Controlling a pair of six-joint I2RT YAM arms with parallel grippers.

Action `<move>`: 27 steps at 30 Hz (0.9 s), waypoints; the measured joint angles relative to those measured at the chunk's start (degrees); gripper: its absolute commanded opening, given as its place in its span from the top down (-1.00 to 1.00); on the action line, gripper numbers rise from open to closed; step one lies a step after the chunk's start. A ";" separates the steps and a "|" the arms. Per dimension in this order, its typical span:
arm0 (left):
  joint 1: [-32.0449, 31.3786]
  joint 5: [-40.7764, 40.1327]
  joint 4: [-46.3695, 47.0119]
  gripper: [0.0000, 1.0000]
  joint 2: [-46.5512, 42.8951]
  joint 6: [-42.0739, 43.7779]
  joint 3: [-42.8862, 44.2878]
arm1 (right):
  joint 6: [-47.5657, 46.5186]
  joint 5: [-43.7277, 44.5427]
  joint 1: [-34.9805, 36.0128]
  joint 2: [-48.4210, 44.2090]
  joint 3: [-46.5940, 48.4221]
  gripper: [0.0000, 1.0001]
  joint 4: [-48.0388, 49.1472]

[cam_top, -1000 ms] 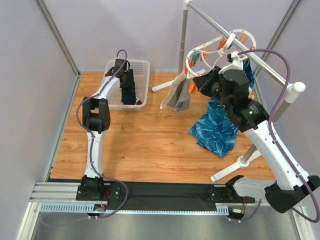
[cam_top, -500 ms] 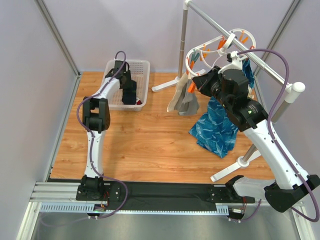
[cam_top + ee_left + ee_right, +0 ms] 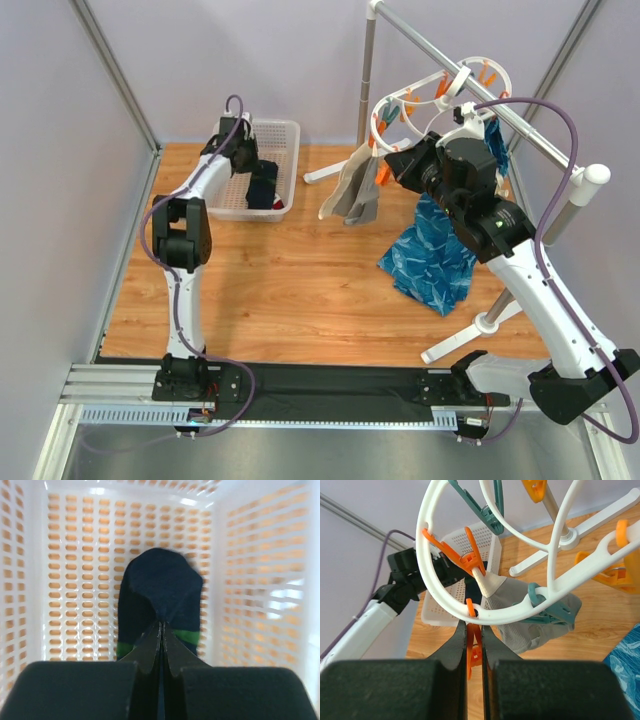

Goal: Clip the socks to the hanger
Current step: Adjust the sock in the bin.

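A dark navy sock (image 3: 160, 585) with a green band hangs from my left gripper (image 3: 161, 625), which is shut on its fabric inside the white basket (image 3: 70, 555). From above, the sock (image 3: 262, 188) dangles below the left gripper (image 3: 243, 152) at the basket's near wall. The white ring hanger (image 3: 432, 580) hangs from the rail. My right gripper (image 3: 474, 630) is shut on an orange peg (image 3: 475, 647) dangling from the ring. In the top view the right gripper (image 3: 392, 165) sits just below the hanger (image 3: 400, 105).
Grey socks (image 3: 355, 190) hang clipped to the hanger by orange and teal pegs (image 3: 555, 612). A bright-blue patterned cloth (image 3: 432, 255) hangs under the grey rail stand (image 3: 470, 75), whose feet spread over the wooden floor. The basket (image 3: 290, 150) stands at the back left.
My left gripper has shut on the navy sock and drawn back and up, lifting it in the basket. The grey socks swung slightly. The right gripper stays on the peg.
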 measured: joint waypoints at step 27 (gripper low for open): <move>-0.04 27.41 7.93 1.00 -31.15 -2.73 -17.44 | -0.09 -1.25 -0.09 0.02 -0.11 1.00 0.76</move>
